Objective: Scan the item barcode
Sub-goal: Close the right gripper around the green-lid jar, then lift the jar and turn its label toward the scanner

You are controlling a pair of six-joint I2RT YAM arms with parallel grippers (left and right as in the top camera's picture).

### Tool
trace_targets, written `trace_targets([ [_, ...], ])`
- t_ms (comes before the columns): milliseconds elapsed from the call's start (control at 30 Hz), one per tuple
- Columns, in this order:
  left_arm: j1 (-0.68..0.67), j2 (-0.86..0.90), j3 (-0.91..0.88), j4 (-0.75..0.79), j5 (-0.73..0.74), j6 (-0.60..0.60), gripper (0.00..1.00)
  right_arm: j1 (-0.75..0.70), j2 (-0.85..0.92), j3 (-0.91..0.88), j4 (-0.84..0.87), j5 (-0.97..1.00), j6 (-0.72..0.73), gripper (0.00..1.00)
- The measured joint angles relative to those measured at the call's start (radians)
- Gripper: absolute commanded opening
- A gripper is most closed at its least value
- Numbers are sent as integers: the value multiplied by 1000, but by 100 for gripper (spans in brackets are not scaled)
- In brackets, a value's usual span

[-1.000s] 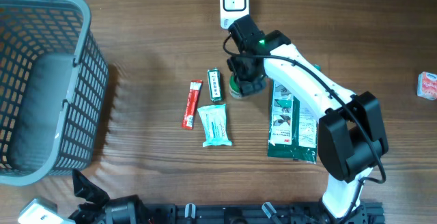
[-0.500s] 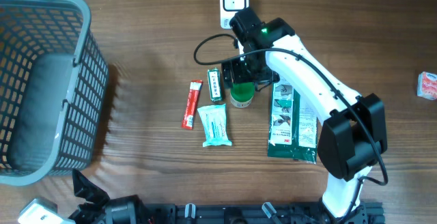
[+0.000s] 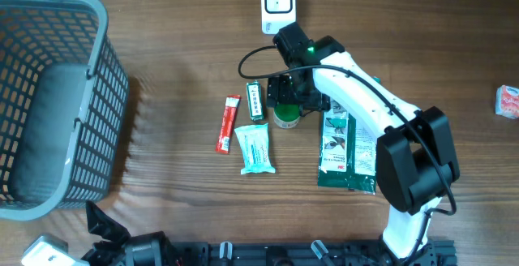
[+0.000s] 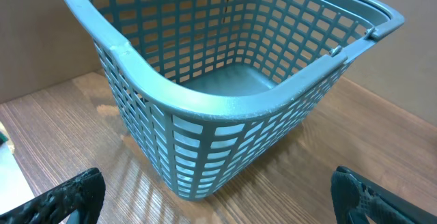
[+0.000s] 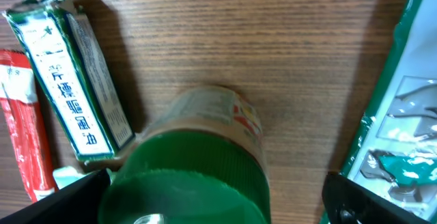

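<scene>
A jar with a green lid [image 3: 285, 117] stands on the wooden table, lid up; its tan label [image 5: 225, 115] shows in the right wrist view. My right gripper [image 3: 292, 94] hovers just over the jar, open, with a finger on either side of the lid [image 5: 184, 190] and not touching it. The white scanner [image 3: 277, 3] sits at the far edge, behind the right arm. My left gripper [image 4: 217, 200] is open and empty at the near left, facing the grey basket [image 4: 205, 101].
Left of the jar lie a green-and-white box [image 3: 255, 101], a red stick pack [image 3: 228, 123] and a teal pouch [image 3: 255, 148]. A green flat package [image 3: 347, 142] lies to its right. The basket [image 3: 49, 96] fills the left side. A pink item [image 3: 508, 101] sits far right.
My right gripper has opened and let go of the jar, which now stands on the table slightly nearer than before. The left arm has not moved.
</scene>
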Motion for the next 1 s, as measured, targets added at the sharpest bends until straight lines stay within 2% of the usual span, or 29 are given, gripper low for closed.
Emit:
trace_targets([
  [167, 0, 0, 0, 0, 0, 0, 100, 0, 0, -81, 81, -4, 5, 85],
  [200, 0, 0, 0, 0, 0, 0, 100, 0, 0, -98, 103, -6, 5, 79],
  [233, 0, 0, 0, 0, 0, 0, 100, 0, 0, -106, 114, -8, 8, 76],
  [467, 0, 0, 0, 0, 0, 0, 100, 1, 37, -115, 134, -6, -8, 68],
  [533, 0, 0, 0, 0, 0, 0, 100, 1, 39, -109, 124, -7, -12, 61],
  [633, 0, 0, 0, 0, 0, 0, 100, 1, 63, -66, 33, -19, -36, 61],
  [700, 0, 0, 0, 0, 0, 0, 100, 1, 93, 35, -151, -46, -70, 61],
  [800, 0, 0, 0, 0, 0, 0, 100, 1, 98, 158, -285, -122, -116, 62],
  [1000, 0, 0, 0, 0, 0, 0, 100, 1, 97, 211, -436, -312, -174, 61],
])
